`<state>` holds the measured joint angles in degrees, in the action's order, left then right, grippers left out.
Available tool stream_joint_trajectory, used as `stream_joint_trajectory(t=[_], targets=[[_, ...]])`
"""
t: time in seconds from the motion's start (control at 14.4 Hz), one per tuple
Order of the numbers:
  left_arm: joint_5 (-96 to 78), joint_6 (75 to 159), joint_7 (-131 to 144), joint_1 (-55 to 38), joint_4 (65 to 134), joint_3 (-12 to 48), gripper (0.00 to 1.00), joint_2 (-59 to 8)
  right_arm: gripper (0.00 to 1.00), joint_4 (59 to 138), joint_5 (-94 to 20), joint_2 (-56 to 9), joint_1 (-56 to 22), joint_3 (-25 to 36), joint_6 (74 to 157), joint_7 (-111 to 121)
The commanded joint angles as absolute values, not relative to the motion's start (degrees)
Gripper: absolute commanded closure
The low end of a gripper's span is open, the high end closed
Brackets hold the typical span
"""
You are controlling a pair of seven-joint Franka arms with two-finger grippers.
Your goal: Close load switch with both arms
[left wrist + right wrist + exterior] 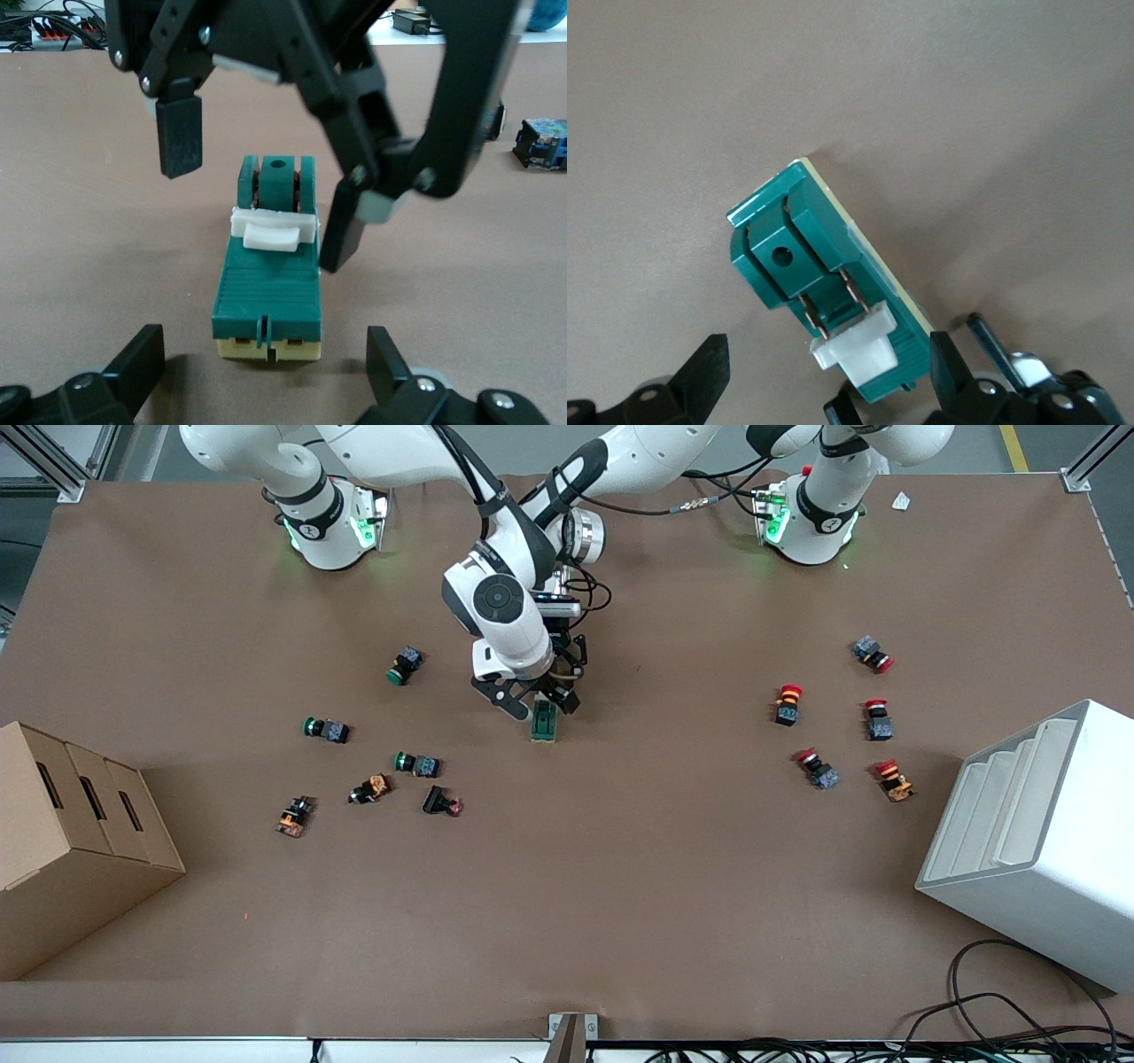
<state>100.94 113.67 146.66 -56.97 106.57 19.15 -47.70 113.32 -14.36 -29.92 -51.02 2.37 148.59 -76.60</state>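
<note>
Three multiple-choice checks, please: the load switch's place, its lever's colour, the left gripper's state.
1. The dark green rectangular load switch lies: A) in a cardboard box B) on the brown table under the left gripper and right gripper C) in a white rack.
2. Its plastic lever is: A) red B) white C) black.
3. The left gripper is: A) open B) shut on the switch C) holding a button.
B, both hang over it; B, white in the left wrist view; A, its fingers stand apart.

Load switch (545, 722) on table (620, 886), mid-table.
</note>
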Motion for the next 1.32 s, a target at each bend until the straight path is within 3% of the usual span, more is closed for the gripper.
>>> stream_joint_trajectory(t=[0.0, 0.21, 1.25], targets=[[102.3, 112.9, 149.0, -57.4, 105.5, 19.0, 0.0, -49.1, 0.0, 112.2, -15.5, -31.5, -51.8, 2.5, 150.6, -79.0], [102.3, 112.7, 149.2, -57.5, 105.5, 19.0, 0.0, -49.2, 0.0, 109.9, -20.9, -32.8, -52.3, 2.5, 150.6, -79.3], [103.4, 111.9, 149.6, -57.4, 105.4, 19.0, 0.0, -49.7, 0.0, 102.3, -20.5, -33.7, -48.3, 2.9, 143.0, -75.5]])
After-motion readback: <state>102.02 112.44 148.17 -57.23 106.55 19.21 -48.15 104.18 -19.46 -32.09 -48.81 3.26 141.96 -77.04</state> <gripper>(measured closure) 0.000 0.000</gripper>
